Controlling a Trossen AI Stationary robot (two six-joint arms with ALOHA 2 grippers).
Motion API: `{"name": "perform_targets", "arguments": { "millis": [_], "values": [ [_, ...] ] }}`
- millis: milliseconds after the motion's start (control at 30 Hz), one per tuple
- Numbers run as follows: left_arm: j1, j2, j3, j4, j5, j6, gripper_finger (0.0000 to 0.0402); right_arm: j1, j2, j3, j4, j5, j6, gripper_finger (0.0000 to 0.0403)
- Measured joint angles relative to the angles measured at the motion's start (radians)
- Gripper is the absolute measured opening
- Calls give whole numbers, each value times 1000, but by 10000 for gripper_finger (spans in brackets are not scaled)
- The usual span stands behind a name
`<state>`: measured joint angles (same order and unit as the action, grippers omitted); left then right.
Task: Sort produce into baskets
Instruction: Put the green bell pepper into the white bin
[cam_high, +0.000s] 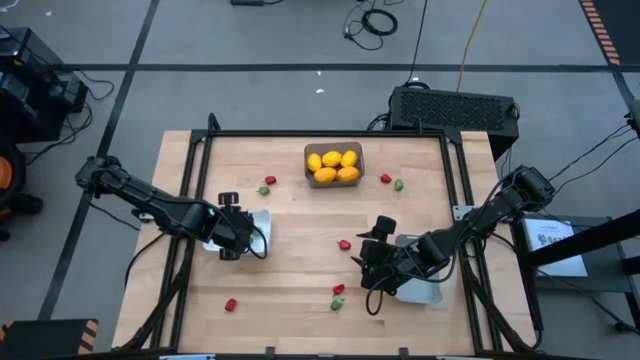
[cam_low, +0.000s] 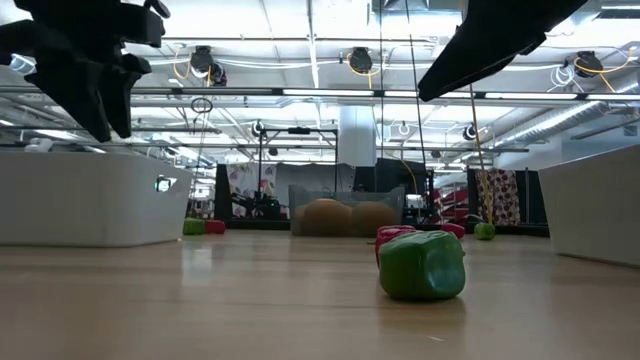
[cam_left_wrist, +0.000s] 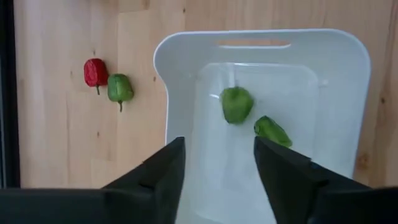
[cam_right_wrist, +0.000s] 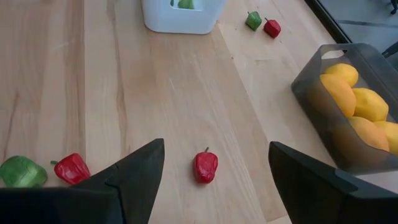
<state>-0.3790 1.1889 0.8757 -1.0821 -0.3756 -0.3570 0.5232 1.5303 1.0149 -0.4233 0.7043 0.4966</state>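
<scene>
My left gripper (cam_left_wrist: 214, 165) hangs over the white bin (cam_left_wrist: 180, 93) at table left, jaws apart, holding nothing; two green peppers (cam_left_wrist: 237, 104) lie inside it. My right gripper (cam_right_wrist: 214, 168) is spread wide and empty near table centre-right, just short of a red pepper (cam_right_wrist: 206, 166) lying on the wood. I judge it light, hard plastic, slick and lumpy: pinch across the fat body, not the thin stem, or it'll squirt out. Lemons (cam_high: 332, 165) fill the grey bin (cam_high: 333, 150) at the far edge. More red and green pieces are scattered about the table.
</scene>
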Motion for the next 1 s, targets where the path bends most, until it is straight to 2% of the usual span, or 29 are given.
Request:
{"name": "perform_targets", "arguments": {
  "millis": [100, 233, 333, 467, 567, 700, 800, 900, 1000],
  "values": [
    [0, 0, 0, 1, -4, 28, 225, 0, 0, 0, 0, -3, 4, 279],
    [21, 0, 0, 11, -87, 95, 234, 0, 0, 0, 0, -3, 3, 279],
    [102, 0, 0, 27, -98, 159, 234, 0, 0, 0, 0, -2, -4, 279],
    [277, 0, 0, 100, -94, 303, 234, -2, 0, 0, 0, 1, -9, 279],
    [439, 0, 0, 184, -14, 437, 234, -5, 0, 0, 0, 2, -11, 279],
    [655, 9, 0, 265, 170, 519, 235, -6, 0, 0, 0, 2, -19, 279],
    [786, 41, 0, 273, 280, 465, 235, -6, 0, 0, 0, 2, -27, 279],
    [866, 94, 0, 281, 315, 370, 235, -6, 0, 0, -1, -2, -57, 279],
    [901, 160, 0, 308, 326, 305, 235, -6, 0, 0, -28, -2, -83, 279]
  ]
}}
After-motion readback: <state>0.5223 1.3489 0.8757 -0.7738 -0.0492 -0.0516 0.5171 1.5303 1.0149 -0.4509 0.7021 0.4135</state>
